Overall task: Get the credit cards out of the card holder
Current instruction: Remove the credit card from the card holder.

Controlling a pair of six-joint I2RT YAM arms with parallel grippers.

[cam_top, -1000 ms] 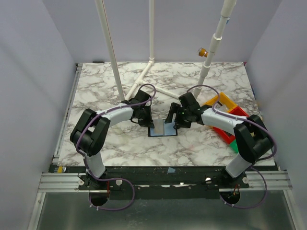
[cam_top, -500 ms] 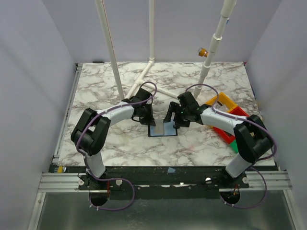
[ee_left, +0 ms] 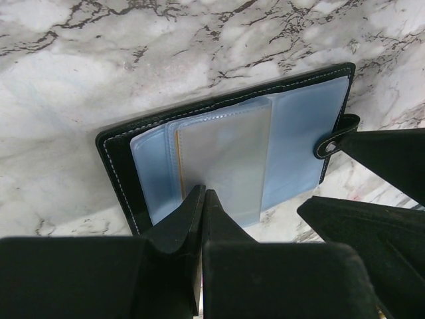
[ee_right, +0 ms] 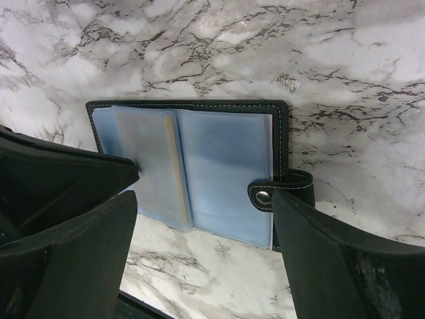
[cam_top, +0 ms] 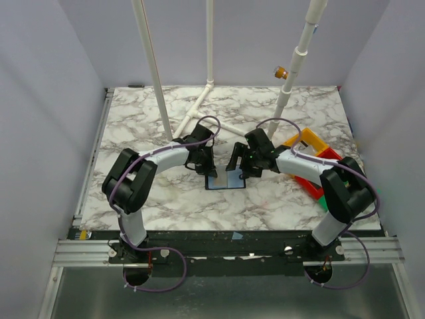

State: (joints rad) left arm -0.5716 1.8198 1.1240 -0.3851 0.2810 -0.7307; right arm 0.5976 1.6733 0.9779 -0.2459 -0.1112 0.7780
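Note:
The black card holder point(cam_top: 226, 180) lies open and flat on the marble between both arms, its bluish sleeves point(ee_left: 299, 146) facing up. A pale grey credit card point(ee_left: 226, 156) with a tan edge sits in the middle sleeve and shows in the right wrist view too, credit card point(ee_right: 149, 159). My left gripper point(ee_left: 203, 194) is shut, its tips resting on that card's near edge; nothing shows between the jaws. My right gripper point(ee_right: 206, 246) stands open over the holder's near edge, one finger beside the snap tab point(ee_right: 265, 196).
Yellow point(cam_top: 307, 141), red point(cam_top: 327, 157) and green point(cam_top: 323, 199) bins sit at the right, close behind the right arm. White pipes point(cam_top: 199, 109) rise from the back of the marble table point(cam_top: 133, 126).
The right gripper has edged a little left and farther back over the holder. The left arm has shifted slightly right; its tips stay at the holder.

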